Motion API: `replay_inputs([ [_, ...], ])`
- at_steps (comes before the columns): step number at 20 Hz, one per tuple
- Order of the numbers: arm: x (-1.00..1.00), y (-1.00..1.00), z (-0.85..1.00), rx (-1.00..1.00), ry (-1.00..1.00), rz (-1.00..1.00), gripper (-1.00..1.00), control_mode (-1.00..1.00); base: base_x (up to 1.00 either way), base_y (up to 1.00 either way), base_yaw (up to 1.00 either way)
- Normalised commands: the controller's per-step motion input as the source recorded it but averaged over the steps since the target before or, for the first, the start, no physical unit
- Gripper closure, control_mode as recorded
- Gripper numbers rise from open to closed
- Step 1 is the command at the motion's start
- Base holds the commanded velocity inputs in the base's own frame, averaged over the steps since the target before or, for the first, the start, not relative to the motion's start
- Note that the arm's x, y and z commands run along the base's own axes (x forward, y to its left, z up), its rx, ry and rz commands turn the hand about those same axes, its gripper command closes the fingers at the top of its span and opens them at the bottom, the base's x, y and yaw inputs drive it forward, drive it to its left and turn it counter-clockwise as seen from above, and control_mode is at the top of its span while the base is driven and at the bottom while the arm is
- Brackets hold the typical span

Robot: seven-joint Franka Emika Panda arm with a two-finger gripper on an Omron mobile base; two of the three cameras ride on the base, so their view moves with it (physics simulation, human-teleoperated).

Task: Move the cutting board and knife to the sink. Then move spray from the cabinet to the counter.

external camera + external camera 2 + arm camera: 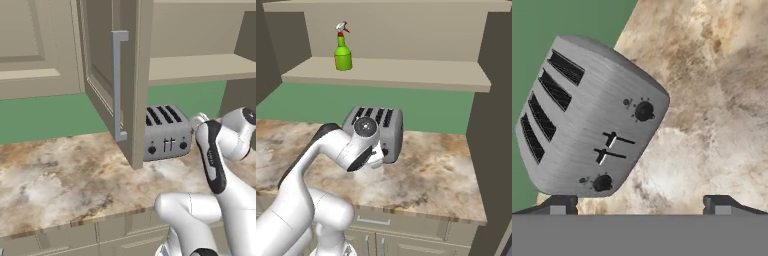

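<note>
Open cabinet door (120, 85) jutting out over the counter (431, 175), toaster (378, 127) standing just beyond it, bare stone to the right, spray (343, 47) alone on the open shelf (406, 72) above.

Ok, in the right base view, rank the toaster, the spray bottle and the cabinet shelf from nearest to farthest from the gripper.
1. toaster, right behind the gripper, on the counter.
2. cabinet shelf, above, behind the toaster.
3. spray bottle, standing on that shelf's left part, upper left.

From behind the arm, left and right, we look down over the marbled beige counter (65, 175); both share the silver four-slot toaster (381, 127), close in our hand view.
</note>
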Motion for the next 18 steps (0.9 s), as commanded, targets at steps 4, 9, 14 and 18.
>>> replay_inputs([
  [4,0.00,0.09,0.74,-0.10,-0.36,0.38,-1.00,-1.00,0.00,0.00,0.00],
  [9,0.00,0.30,0.90,-0.16,-0.31,0.37,-1.00,-1.00,0.00,0.00,0.00],
  [14,0.00,0.33,1.00,-0.29,-0.26,0.27,-1.00,-1.00,0.00,0.00,0.00],
  [18,0.00,0.30,1.00,-0.27,-0.23,0.14,-1.00,-1.00,0.00,0.00,0.00],
])
